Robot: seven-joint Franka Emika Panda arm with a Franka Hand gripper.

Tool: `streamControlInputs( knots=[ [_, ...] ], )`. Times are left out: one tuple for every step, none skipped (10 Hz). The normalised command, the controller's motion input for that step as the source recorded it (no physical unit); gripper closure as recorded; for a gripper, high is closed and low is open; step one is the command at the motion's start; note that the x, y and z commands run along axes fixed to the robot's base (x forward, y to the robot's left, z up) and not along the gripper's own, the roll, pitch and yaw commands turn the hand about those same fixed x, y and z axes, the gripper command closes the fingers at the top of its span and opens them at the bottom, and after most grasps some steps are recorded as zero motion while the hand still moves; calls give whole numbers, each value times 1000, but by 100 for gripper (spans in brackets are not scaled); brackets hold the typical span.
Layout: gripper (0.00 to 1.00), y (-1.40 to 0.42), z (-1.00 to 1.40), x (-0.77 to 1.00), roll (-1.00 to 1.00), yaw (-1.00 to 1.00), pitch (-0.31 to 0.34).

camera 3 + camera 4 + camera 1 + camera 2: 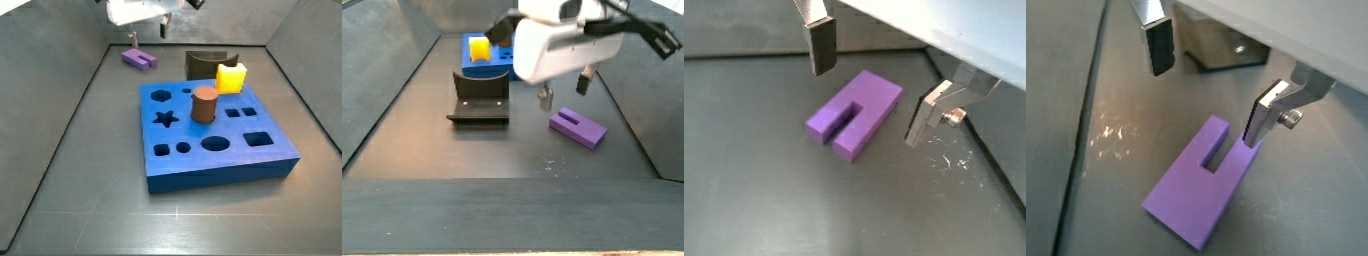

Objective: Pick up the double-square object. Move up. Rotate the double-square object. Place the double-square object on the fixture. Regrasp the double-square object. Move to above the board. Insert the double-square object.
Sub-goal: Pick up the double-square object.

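Gripper (871,90) hovers empty, jaws wide, over the double-square object (854,115) – only side views show the board (214,140)

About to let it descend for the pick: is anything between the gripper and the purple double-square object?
Nothing visible. The gripper hangs open just above the double-square object, which lies flat on the floor; in both wrist views bare floor shows around it.

In a side view the gripper (163,30) is mostly cut off by the top edge (only the white body's lower part shows). Its housing hides most of the board (492,72) in a side view.
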Motion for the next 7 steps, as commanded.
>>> streamControlInputs(
  knots=[
    [0,0,-1000,0,-11,131,0],
    [0,0,-951,-157,-123,0,0],
    [0,0,-686,-180,-236,0,0],
    [0,-29,-457,-191,-329,0,0],
    [0,-11,-300,-180,-396,0,-34],
    [0,-11,-269,-66,-400,109,-63],
    [0,-117,-474,0,-287,146,-39]
  ],
)
